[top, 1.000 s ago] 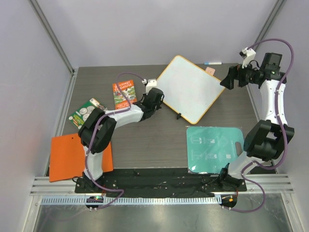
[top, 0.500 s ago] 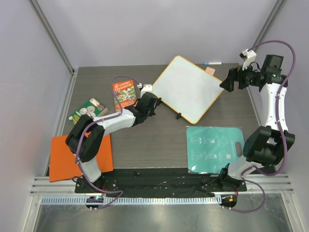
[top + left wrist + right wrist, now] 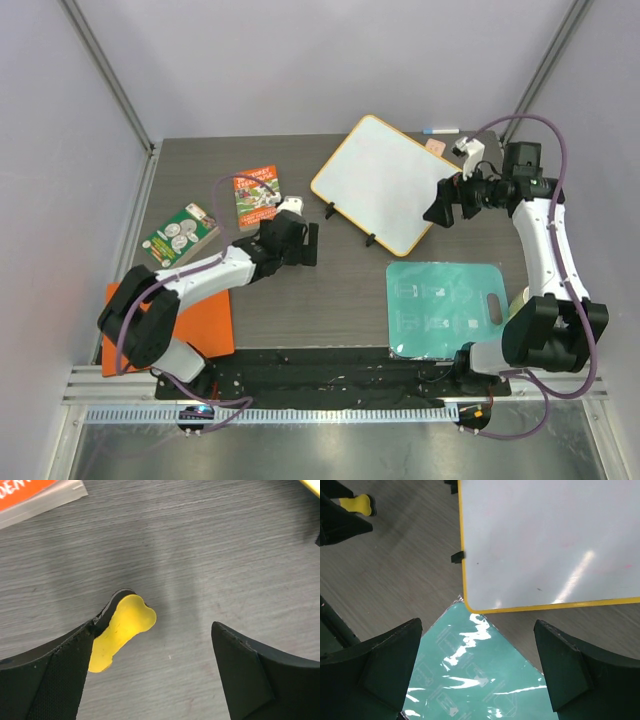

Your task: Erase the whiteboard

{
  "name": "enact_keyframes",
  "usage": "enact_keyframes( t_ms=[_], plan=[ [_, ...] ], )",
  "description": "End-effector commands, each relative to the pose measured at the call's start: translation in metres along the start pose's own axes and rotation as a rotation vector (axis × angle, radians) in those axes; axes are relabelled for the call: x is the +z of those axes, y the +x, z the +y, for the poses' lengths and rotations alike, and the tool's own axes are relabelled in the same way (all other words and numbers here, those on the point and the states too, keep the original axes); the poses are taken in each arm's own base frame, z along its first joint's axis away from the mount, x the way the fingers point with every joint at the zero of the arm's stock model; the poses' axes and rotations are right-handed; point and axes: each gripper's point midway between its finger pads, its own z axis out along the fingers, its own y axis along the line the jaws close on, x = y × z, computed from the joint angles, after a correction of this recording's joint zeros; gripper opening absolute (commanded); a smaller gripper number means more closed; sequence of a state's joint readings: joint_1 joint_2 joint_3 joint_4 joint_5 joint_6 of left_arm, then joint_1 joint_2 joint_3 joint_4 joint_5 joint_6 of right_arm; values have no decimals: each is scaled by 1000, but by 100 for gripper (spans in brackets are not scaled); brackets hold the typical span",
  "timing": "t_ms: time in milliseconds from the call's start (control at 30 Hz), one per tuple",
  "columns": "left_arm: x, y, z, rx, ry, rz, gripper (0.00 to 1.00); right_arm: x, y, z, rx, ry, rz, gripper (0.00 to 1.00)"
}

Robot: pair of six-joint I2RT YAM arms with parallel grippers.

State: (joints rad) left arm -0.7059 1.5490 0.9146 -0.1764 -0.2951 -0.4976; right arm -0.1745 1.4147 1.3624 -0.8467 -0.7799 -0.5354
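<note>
I've got the L claw (image 3: 303, 244) low over the table (image 3: 330, 290), jaws spread wide w/ a yellow bit between them; wrist cam shows bare wood grain in the rest of the gap (image 3: 165, 645). The yellow bit (image 3: 122, 627) sits right at the tip of its left finger, and I can't tell if it's fixed to the finger or lying on the table. The board (image 3: 388, 185) lies ahead and to the right of this claw, apart from it, so only a sliver of its yellow rim shows at the top right of the wrist cam. A book (image 3: 257, 195) is ahead-left of the claw, nearby but not touching. The R claw (image 3: 437, 210) hangs above the table, also wide open and holding nothing (image 3: 477, 625). Directly ahead of it is the board (image 3: 550, 540), white face up w/ faint pink marks and a black foot (image 3: 456, 556) on its left edge. The board's near rounded corner falls approx. between the fingers. Under the R claw is the teal mat (image 3: 470, 680). Its corner meets the board's corner in this view, but I can't tell if they touch.
</note>
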Motion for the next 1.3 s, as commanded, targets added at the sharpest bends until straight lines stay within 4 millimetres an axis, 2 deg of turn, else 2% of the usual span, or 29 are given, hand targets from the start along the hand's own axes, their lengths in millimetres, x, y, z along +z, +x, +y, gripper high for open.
enact_keyframes(
  t_ms=[0, 133, 233, 400, 433, 500, 533, 567, 600, 700, 800, 867, 1133, 1267],
  plan=[
    [-27, -10, 3, 16, 32, -44, 97, -2, 3, 18, -29, -13, -1, 100],
    [-39, -5, -2, 12, 90, -38, 100, -3, 4, 28, -17, -32, -9, 100],
    [-45, -3, 5, -8, 69, -50, 100, -7, 4, 33, -16, -31, -19, 100],
    [-47, 14, 14, -36, 41, 16, 100, -7, 11, 39, -11, -39, -10, 100],
    [-45, 28, 21, -25, 2, 68, 100, -7, 11, 40, -11, -39, -10, 100],
    [-45, 30, 35, -2, -110, 52, 100, -7, 13, 41, -9, -41, -9, 100],
    [-48, 41, 38, 39, -154, 78, 100, -8, 14, 42, -8, -43, -8, 100],
    [-49, 40, 46, 52, -216, 64, 100, -7, 14, 42, -6, -44, -9, 100],
    [-49, 43, 45, 51, -225, 71, 100, -7, 14, 42, -6, -45, -11, 100],
    [-47, 61, 36, 29, -171, 107, 100, -6, 13, 42, 0, -51, -12, 100],
    [-48, 66, 23, 13, -106, 88, 100, -6, 12, 44, 6, -63, -17, 100],
    [-50, 59, 12, -15, -42, 51, 100, -6, 12, 46, 4, -68, -20, 100],
    [-39, 75, -9, -13, 47, 86, 100, -3, 17, 53, 9, -103, -14, 100],
    [-38, 70, -28, -36, 110, 61, 100, -1, 19, 54, 7, -108, -7, 100]
  ],
)
